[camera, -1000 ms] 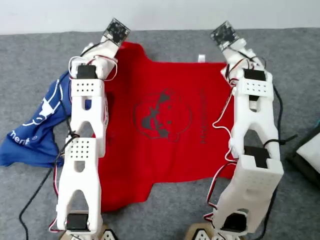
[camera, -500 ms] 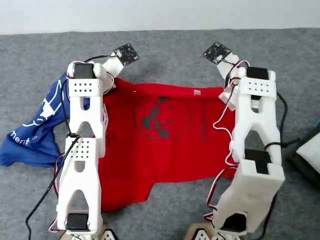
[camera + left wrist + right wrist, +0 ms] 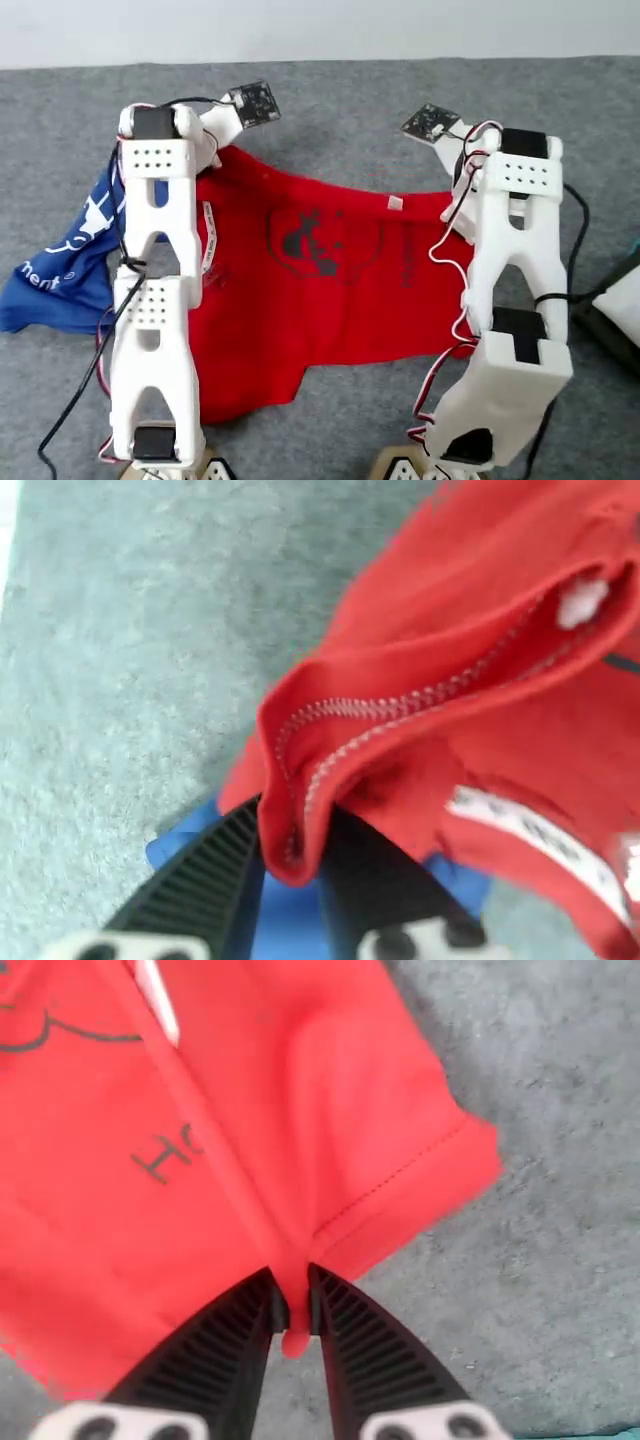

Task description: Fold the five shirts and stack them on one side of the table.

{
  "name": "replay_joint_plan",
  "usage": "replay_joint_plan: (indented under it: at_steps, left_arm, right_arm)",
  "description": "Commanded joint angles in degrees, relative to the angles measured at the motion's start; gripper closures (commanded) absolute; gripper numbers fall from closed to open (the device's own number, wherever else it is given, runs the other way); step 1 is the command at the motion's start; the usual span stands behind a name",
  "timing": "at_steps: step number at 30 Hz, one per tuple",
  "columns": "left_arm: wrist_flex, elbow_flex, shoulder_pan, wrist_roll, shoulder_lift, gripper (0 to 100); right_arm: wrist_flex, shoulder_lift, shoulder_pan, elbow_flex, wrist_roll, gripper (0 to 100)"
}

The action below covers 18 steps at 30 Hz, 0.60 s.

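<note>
The red shirt (image 3: 320, 300) lies spread on the table (image 3: 340, 110) between the arms, its near side edge flat, with a sleeve sticking out at the left. Farther out, the left gripper (image 3: 290, 845) has its fingers (image 3: 200, 880) clamped on the far sleeve's end, and the right gripper (image 3: 292, 1310) is clamped on the far corner of the bottom hem; both are raised. For a clean fold, bring both held points level toward the near side edge at one pace, and release once the edges meet. Mind the blue shirt (image 3: 60, 270) beside the left arm.
</note>
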Motion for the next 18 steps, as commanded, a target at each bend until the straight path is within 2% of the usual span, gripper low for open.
replay_joint_plan:
  at_steps: [1,4,9,18]
  left_arm:
    - [1.76,17.80,0.79,-5.36,-15.21,100]
    - [1.58,33.36,2.29,-6.95,-25.14,100]
    - [1.41,51.47,4.40,-6.33,-36.48,100]
    - [1.49,68.79,3.08,-4.22,-45.63,100]
  right_arm:
    - [2.95,-4.35,1.54,-3.52,0.53,98.7]
    - [7.34,-4.35,1.63,-3.52,0.53,98.7]
    - [12.00,-5.67,1.63,-3.52,0.18,98.7]
    - [15.60,-10.68,1.71,-0.35,0.35,98.7]
